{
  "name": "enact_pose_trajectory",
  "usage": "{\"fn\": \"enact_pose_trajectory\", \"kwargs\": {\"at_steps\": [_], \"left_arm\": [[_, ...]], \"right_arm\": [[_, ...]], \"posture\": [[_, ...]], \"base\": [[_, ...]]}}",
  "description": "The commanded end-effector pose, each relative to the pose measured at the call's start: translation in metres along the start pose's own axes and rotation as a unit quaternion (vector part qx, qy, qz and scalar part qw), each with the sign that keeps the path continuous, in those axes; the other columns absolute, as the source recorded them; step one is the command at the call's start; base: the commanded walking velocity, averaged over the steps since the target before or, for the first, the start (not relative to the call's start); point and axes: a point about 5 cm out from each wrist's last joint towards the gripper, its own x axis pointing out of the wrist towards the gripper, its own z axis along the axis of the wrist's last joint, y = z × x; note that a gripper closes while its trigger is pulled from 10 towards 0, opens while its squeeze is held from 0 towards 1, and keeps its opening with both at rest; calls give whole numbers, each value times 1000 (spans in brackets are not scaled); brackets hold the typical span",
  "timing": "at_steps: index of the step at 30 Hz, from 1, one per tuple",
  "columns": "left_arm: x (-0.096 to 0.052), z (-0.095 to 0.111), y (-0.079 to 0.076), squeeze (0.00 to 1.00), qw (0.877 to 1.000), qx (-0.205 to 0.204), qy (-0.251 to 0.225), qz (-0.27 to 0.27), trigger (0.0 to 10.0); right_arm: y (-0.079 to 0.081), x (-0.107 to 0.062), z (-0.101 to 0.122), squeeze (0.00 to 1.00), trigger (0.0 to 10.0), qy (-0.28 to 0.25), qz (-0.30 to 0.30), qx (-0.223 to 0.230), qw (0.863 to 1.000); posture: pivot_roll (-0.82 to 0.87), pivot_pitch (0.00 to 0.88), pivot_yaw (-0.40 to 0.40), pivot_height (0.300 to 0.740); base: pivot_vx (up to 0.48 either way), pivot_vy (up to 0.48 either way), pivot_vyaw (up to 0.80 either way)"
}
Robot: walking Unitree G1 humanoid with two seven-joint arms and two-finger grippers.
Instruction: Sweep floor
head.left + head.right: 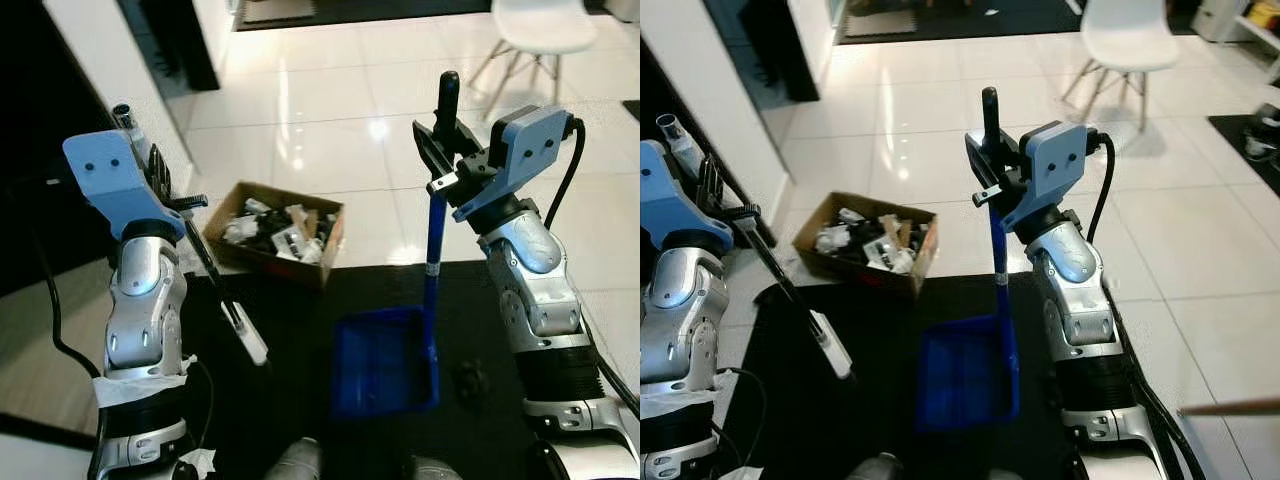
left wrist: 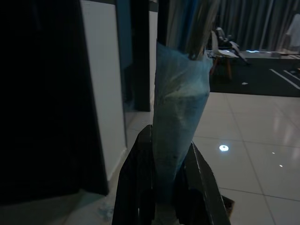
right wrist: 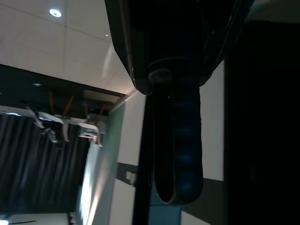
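Right hand (image 1: 447,150) clamped on the upright blue handle of the dustpan (image 1: 385,362), black grip end poking above the fingers. Dustpan resting on the black mat (image 1: 300,340), tray open toward the robot. Left hand (image 1: 165,180) closed around the top of the broom (image 1: 225,300), thin dark shaft slanting down across the mat to a white end. Beyond the mat's far edge, on white tiled floor (image 1: 330,90): 1 cardboard box (image 1: 275,232) of scraps. White chair (image 1: 535,35) farther back at right.

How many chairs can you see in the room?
1. A white chair with wooden legs stands on the tiled floor at the far right, beyond the right gripper. Others may stand outside the picture.
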Motion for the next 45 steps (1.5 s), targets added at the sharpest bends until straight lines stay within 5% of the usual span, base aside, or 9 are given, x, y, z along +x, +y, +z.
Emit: {"fn": "enact_pose_trajectory", "kwargs": {"at_steps": [1, 45], "left_arm": [[0, 5, 2, 0, 1000, 4, -14, 2, 10000], [0, 5, 1, 0, 1000, 3, -15, 0, 10000]], "right_arm": [[1, 2, 6, 0, 10000, -16, 1, -8, 1000], [0, 3, 7, 0, 10000, -16, 5, -12, 1000]], "posture": [[46, 23, 35, 740], [44, 18, 31, 740]], "base": [[0, 0, 781], [0, 0, 780]]}}
